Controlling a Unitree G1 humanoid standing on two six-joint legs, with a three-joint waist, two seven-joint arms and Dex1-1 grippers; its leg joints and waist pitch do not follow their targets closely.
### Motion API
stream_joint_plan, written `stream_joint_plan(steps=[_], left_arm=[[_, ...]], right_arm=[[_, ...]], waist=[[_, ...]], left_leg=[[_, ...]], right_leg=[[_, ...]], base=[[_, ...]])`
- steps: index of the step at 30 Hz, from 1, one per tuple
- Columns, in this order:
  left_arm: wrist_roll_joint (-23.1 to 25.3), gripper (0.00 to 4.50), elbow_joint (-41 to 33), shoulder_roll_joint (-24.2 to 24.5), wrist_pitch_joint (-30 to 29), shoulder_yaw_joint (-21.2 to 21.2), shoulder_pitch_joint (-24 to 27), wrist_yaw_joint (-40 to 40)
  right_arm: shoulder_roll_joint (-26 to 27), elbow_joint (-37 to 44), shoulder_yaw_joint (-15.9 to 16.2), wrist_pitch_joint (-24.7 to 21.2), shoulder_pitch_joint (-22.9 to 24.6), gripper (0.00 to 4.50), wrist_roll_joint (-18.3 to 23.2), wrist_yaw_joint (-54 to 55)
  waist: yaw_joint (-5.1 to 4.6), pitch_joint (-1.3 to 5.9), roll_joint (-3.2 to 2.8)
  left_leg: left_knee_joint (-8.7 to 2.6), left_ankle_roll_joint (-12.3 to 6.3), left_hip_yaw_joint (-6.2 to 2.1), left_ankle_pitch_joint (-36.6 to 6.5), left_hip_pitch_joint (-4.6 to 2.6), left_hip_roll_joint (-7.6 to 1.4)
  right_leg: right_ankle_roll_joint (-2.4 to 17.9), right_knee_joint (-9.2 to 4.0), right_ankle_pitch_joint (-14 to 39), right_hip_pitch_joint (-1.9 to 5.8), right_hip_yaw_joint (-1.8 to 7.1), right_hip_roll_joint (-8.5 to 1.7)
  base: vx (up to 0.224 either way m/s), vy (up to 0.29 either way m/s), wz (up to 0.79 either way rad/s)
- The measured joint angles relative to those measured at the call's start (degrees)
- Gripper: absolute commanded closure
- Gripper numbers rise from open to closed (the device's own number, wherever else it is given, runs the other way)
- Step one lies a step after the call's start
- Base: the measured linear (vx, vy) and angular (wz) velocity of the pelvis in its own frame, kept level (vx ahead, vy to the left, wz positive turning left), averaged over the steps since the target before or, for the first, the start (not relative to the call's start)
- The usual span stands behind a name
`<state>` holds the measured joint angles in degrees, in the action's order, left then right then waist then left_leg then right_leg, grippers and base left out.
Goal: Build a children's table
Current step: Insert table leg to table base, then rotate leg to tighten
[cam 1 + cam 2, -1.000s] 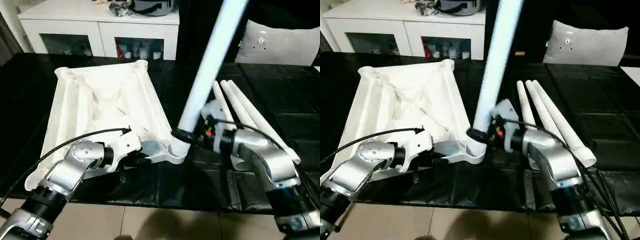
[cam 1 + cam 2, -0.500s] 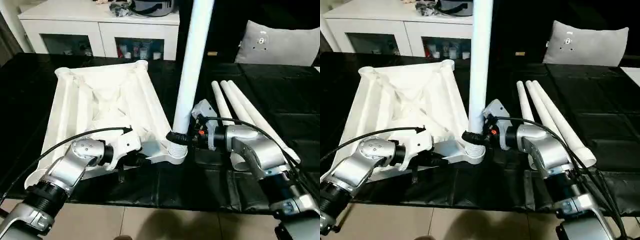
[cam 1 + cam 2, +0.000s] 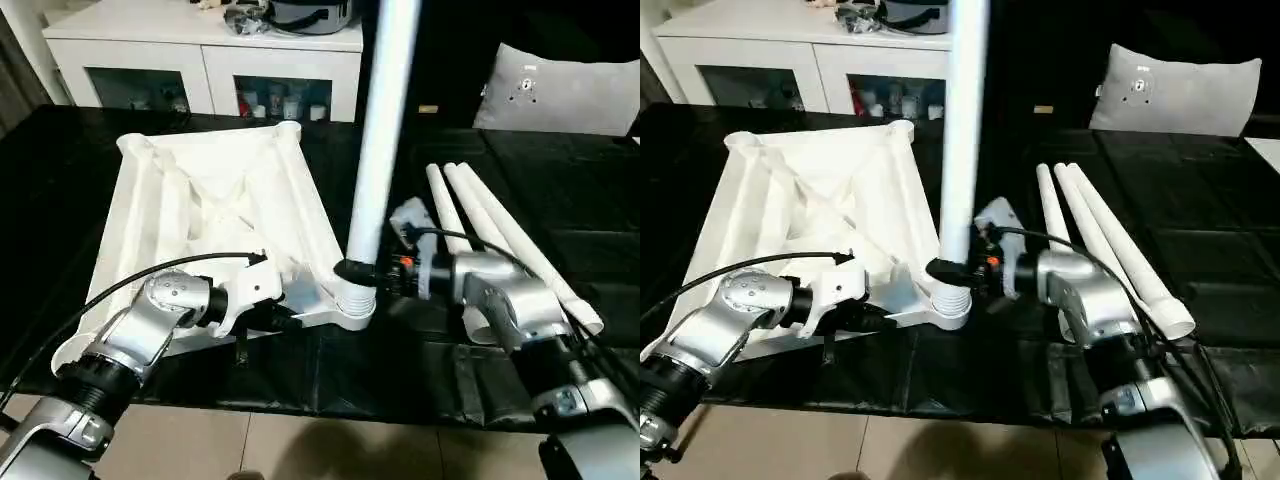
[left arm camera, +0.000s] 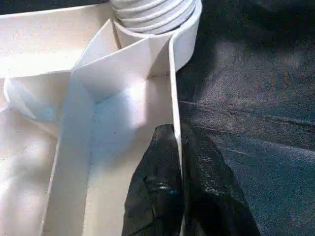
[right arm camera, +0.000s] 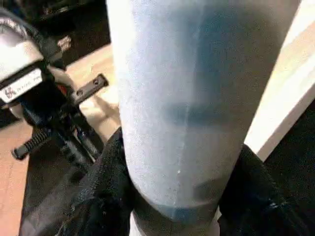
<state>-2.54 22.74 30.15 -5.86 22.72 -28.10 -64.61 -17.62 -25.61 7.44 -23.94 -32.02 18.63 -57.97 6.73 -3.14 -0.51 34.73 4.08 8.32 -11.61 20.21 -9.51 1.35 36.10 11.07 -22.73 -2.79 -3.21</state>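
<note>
Your head views are bright and evenly lit from overhead, and the white table top [image 3: 215, 215] blows out toward its centre, so the ribs there wash into glare. The black cloth [image 3: 560, 160] on the right swallows detail (only faint sheen marks its folds). The upright leg [image 3: 385, 120] carries a bluish tint along its shaft. In your right wrist view that leg [image 5: 182, 98] is soft and out of focus, with a blurred background. Your left wrist view is sharper, though the rim [image 4: 173, 98] glares at upper left and the fingers [image 4: 162, 196] sit in deep shadow.
</note>
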Motion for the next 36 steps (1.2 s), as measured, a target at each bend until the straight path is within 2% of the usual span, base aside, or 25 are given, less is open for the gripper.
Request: stream_joint_plan(steps=[3,5,10,13,17,20,23,27,36], left_arm=[[-0.06,4.5,0.18,-0.51,0.02,-0.06,0.04,-0.03],[-0.11,4.5,0.45,-0.55,0.05,-0.29,0.07,-0.12],[-0.07,4.5,1.56,-1.36,0.29,-0.48,0.05,0.0],[0.01,4.5,2.07,-1.41,0.64,-0.48,0.05,0.03],[0.5,4.5,2.65,-1.4,0.65,-0.47,0.04,0.13],[0.98,4.5,3.09,-1.34,0.95,-0.42,-0.11,-0.14],[1.15,4.5,3.67,-1.29,1.25,-0.23,-0.72,-0.98],[1.18,4.5,4.73,-1.24,1.6,0.16,-1.5,-2.23],[2.62,4.5,8.81,-1.23,3.02,0.71,-4.87,-4.42]], right_arm=[[0.24,2.77,-2.37,1.77,4.62,2.63,2.31,-0.02],[0.48,3.7,-3.19,2.94,6.41,2.63,3.04,0.05],[0.47,5.39,-2.75,7.18,8.85,2.63,1.96,0.45],[0.05,5.85,-1.25,9.99,9.32,2.63,-0.17,1.07],[-1.41,5.72,3.17,13.47,7.54,2.63,-4.88,0.64],[-1.69,4.73,4.41,14.06,6.16,2.63,-5.97,-0.22],[-2.47,3.5,6.24,13.95,3.71,2.63,-7.56,-2.33],[-2.83,2.03,6.7,12.92,2.04,2.63,-7.76,-4.5],[-2.34,-0.53,7.06,12.25,-0.31,2.63,-7.79,-6.84]], waist=[[0.52,0.08,-0.18],[0.52,0.12,-0.31],[0.65,0.5,-1.06],[0.61,0.58,-1.18],[0.08,0.66,-1.17],[-0.29,0.69,-1.13],[-0.37,0.72,-1.09],[-0.24,0.88,-0.71],[-0.26,0.9,-0.69]], left_leg=[[-0.12,-0.01,0.03,-0.01,-0.03,0.0],[-0.21,-0.01,0.1,-0.01,-0.07,0.01],[-0.26,-0.01,0.1,-0.01,-0.1,0.01],[-0.29,-0.01,0.1,-0.01,-0.14,0.01],[-0.34,0.0,0.08,-0.01,-0.46,0.01],[-0.48,-0.01,0.08,-0.01,-0.92,0.01],[-0.54,-0.01,0.09,-0.01,-0.9,0.02],[-0.7,-0.02,0.12,-0.02,-0.93,0.01],[-0.97,0.0,0.17,0.0,-0.82,-0.1]], right_leg=[[-0.01,-0.14,0.07,0.08,0.0,-0.02],[-0.01,-0.18,0.06,0.08,0.01,-0.03],[-0.02,-0.3,0.07,0.13,0.0,-0.03],[-0.18,-0.3,0.17,0.24,0.0,-0.03],[-0.46,-0.37,0.34,0.65,-0.02,-0.03],[-0.48,-0.71,0.35,0.93,-0.02,-0.03],[-0.45,-0.92,0.33,0.94,-0.04,-0.03],[-0.4,-0.89,0.3,0.92,-0.05,-0.03],[-0.4,-0.94,0.33,0.88,-0.22,-0.02]], base=[[0.0,0.0,0.0],[0.0,0.0,0.0],[0.0,0.0,0.0],[0.0,0.0,0.0],[0.0,0.0,0.0],[0.0,0.0,0.0],[0.0,0.0,0.0],[0.0,0.0,0.0],[0.0,0.0,0.0]])
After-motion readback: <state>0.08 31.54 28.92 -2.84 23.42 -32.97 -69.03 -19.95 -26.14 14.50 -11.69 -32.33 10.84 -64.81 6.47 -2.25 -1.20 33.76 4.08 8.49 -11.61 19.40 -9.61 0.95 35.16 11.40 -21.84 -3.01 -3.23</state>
